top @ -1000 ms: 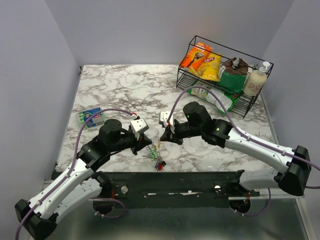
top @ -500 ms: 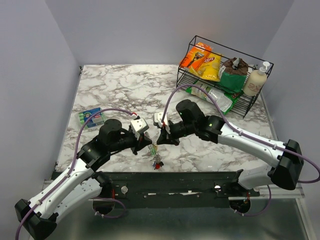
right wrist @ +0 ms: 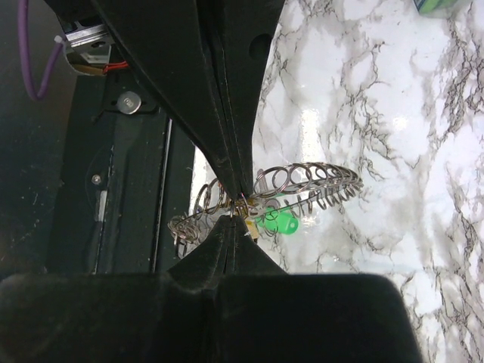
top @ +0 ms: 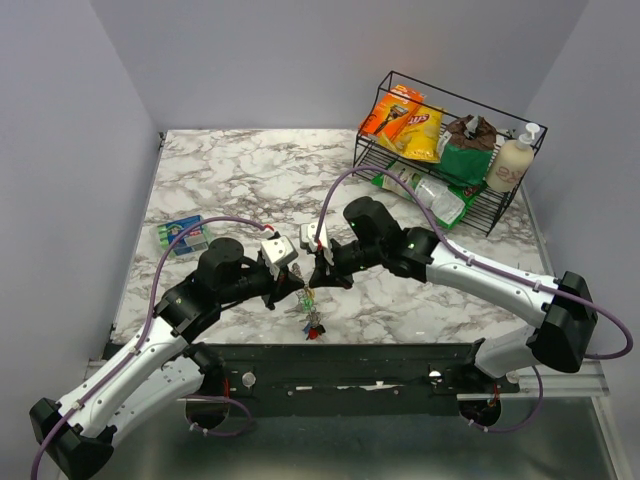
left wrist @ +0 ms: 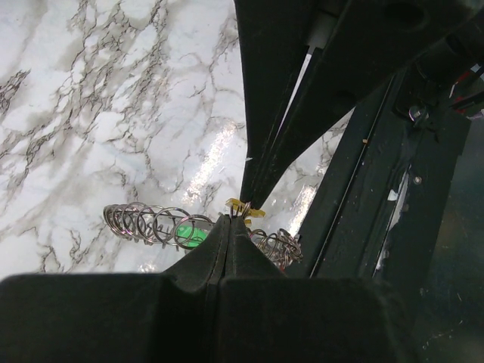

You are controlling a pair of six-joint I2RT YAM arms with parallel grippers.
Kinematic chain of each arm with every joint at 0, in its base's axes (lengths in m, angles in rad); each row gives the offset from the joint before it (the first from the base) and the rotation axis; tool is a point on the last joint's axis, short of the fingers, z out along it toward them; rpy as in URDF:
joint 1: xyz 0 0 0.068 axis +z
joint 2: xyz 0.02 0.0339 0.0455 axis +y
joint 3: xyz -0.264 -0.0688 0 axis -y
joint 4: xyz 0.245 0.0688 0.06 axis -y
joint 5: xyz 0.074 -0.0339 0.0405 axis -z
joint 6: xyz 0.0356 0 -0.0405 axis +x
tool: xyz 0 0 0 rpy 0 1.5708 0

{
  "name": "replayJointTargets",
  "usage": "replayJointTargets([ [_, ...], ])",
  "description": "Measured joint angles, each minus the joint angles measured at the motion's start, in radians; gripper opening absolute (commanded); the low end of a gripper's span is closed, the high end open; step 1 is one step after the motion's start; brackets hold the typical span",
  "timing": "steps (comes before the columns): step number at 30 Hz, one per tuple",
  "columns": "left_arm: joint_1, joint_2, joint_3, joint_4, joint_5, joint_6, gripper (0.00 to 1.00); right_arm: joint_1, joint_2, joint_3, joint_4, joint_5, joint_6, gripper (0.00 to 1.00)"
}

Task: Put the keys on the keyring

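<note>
Both arms meet well above the counter (top: 240, 180), left of centre and close to its near edge. My left gripper (top: 297, 287) is pinched right down on the keyring (left wrist: 147, 222). In the left wrist view its fingers close to a thin seam on the coiled wire, with ring loops fanning out to either side of the tips. My right gripper (top: 319, 275) comes in from the far right, also squeezed to a seam, tip to tip with the left one. I read the yellow key (left wrist: 243, 209) as clamped at its tips, touching the ring wire where the two grippers meet. I can't tell from either wrist view whether the key's hole is over the wire. The green key (right wrist: 280, 221) sits among the ring loops just beside the pinch point; whether it's threaded, I can't tell. From the top, the rest of the keys (top: 312, 322) trail from the grippers toward the near edge as a small bunch, with a red head at the near end. They're too small to sort further. Wire basket (top: 497, 205) is at the far right corner with chip bags (top: 420, 130) and a soap bottle (top: 510, 165) in it. A small green-blue box (top: 183, 236) is on the left of the counter. Both are well apart from the work.
</note>
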Motion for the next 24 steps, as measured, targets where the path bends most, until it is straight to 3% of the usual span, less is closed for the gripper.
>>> replayJointTargets([
  [24,0.000,-0.036,0.000,-0.001,-0.002,-0.007,0.00,0.000,0.023,0.000,0.007,0.038,0.003,0.01],
])
